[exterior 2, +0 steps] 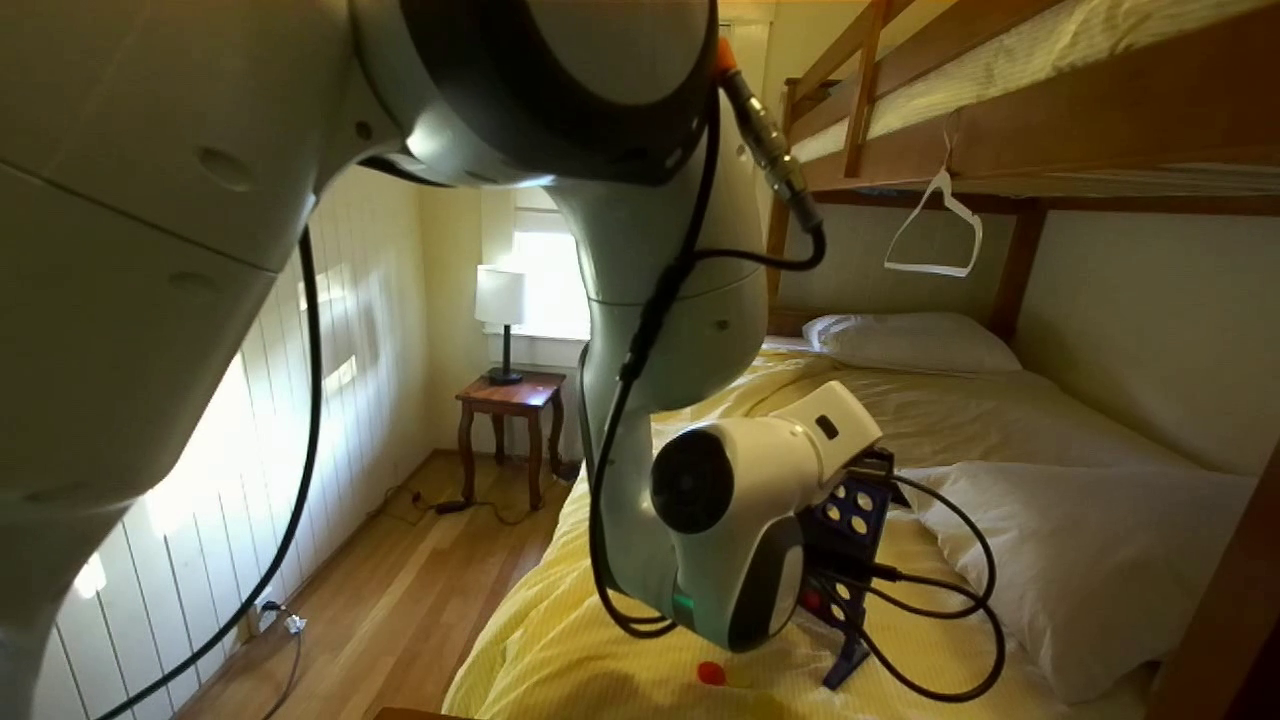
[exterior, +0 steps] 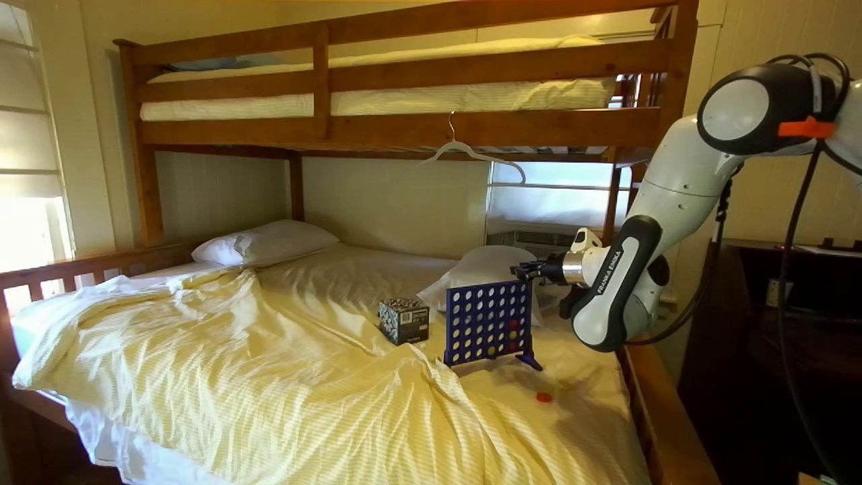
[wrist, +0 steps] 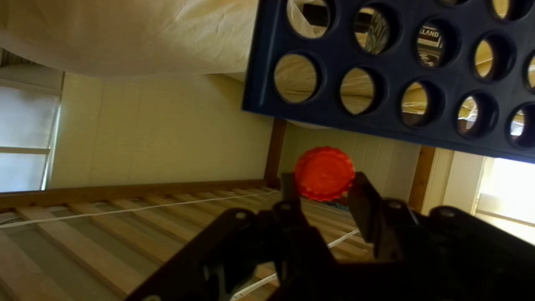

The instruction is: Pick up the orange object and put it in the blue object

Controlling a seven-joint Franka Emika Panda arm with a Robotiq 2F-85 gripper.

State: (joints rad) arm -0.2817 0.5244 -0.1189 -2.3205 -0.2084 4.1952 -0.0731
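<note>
A small orange-red disc (wrist: 324,173) with a ridged rim is held between the fingertips of my gripper (wrist: 325,180). The blue grid (wrist: 393,62) fills the upper right of the wrist view, which stands upside down. The disc shows just past the grid's top edge, with a gap between them in the picture. In an exterior view the gripper (exterior: 520,271) is level with the top right corner of the upright blue grid (exterior: 489,322). The arm partly hides the grid (exterior 2: 872,515) in an exterior view. A second orange-red disc lies on the bed (exterior: 544,397), (exterior 2: 711,673).
Several red and yellow discs (exterior: 513,335) sit in the grid's lower holes. A dark patterned box (exterior: 404,322) stands beside the grid. A pillow (exterior: 481,266) lies behind it. The upper bunk's rail (exterior: 485,128) and a white hanger (exterior: 458,145) are overhead. The yellow blanket (exterior: 269,377) is rumpled.
</note>
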